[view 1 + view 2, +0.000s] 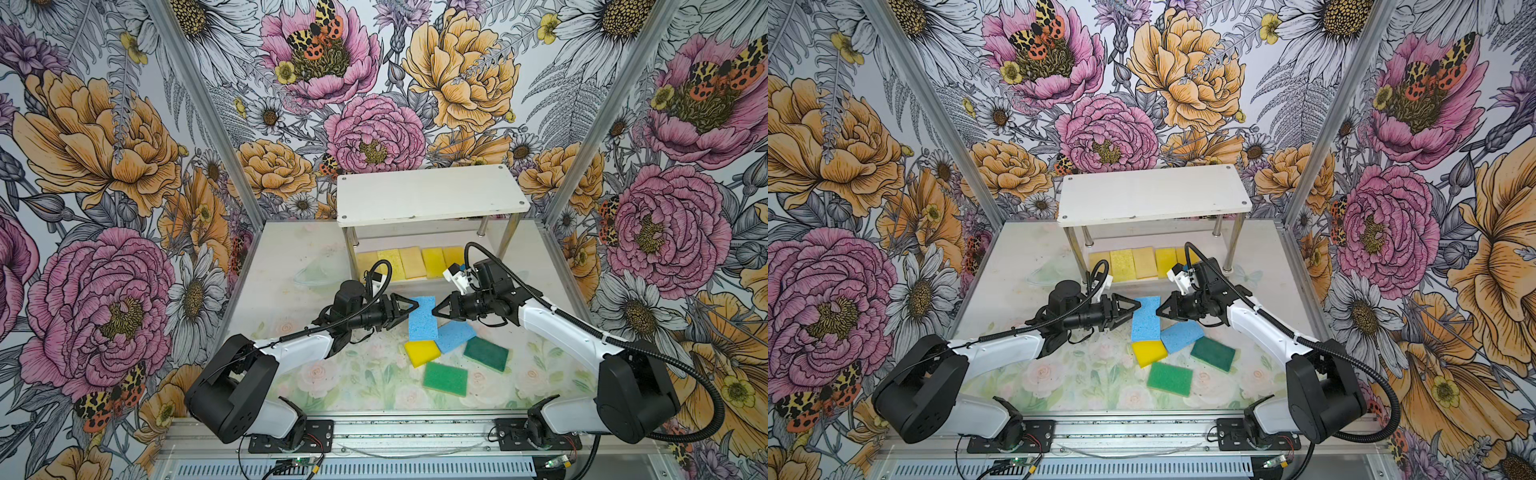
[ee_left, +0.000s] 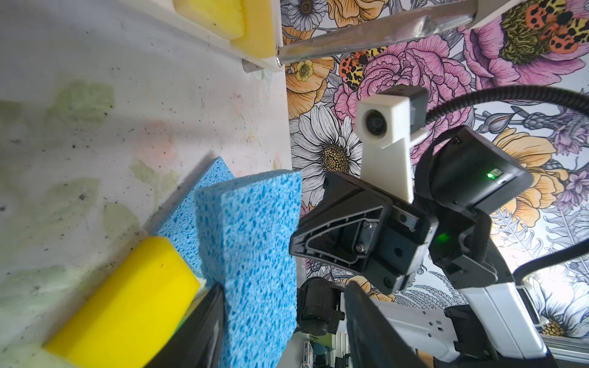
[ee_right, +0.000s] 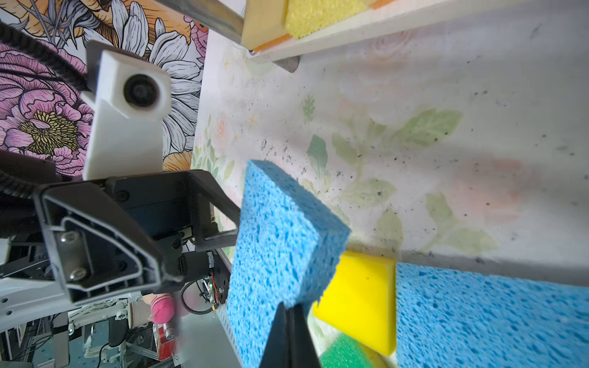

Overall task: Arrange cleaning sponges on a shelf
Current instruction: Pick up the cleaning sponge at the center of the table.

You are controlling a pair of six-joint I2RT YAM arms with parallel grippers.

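1. Find the blue sponge [image 1: 422,318] held up above the table [image 1: 299,257], in front of the shelf [image 1: 432,195], right between both pincers.
2. Long way of the sponge: pointing to the shelf and back to the arms. Near end hanging above a second blue sponge [image 1: 455,336] and a yellow sponge [image 1: 422,352].
3. Left pincer [image 1: 411,311]: spread, right at the sponge's left long side. One finger [image 2: 204,321] under the sponge, the other above it with a gap showing, so not pinching yet.
4. Right pincer [image 1: 434,311]: pressed together, holding the sponge by its right long side.
5. Both pincers about as near, but the right one already holds it; the left one looks set to grab.
6. Likely next: squeeze the left pincer across the sponge's thin way, let go with the right, then carry it away from the arms to the shelf.
7. On the shelf: top board bare, a row of five yellow sponges [image 1: 409,262] down below, its right end hidden by the right arm.
8. Left on the table, nearer the arms: two green sponges [image 1: 486,353].
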